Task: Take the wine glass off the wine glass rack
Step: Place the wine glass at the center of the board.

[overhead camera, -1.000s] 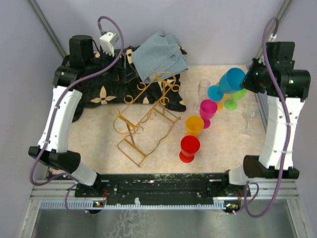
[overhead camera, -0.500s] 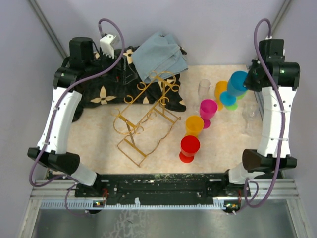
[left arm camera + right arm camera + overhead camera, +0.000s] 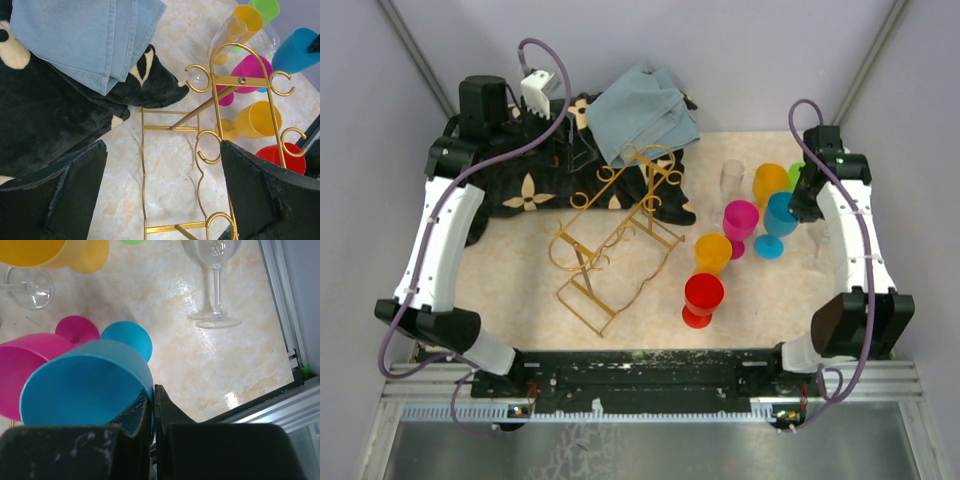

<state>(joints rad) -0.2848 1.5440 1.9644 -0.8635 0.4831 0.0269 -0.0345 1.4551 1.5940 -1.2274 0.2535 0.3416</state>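
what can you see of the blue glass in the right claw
The blue glass is an opaque, plastic-looking goblet: wide bowl, round foot. It stands roughly upright, empty, beside the pink glass. The right claw is shut on its rim, one finger inside, one outside. Whether its foot touches the table is unclear.

I count six plastic wine glasses, one of each colour: red glass (image 3: 703, 294), orange glass (image 3: 712, 252), magenta glass (image 3: 740, 217), blue glass (image 3: 781, 213), yellow glass (image 3: 770, 182) and green glass (image 3: 265, 7) (that last one barely shows from above). Two more are see-through: a clear glass (image 3: 732, 178) at the far middle and a second clear glass (image 3: 215, 270) at the right. One gold wire rack (image 3: 240, 80), one blue-grey cloth (image 3: 640, 115), one black patterned fabric (image 3: 520, 190).
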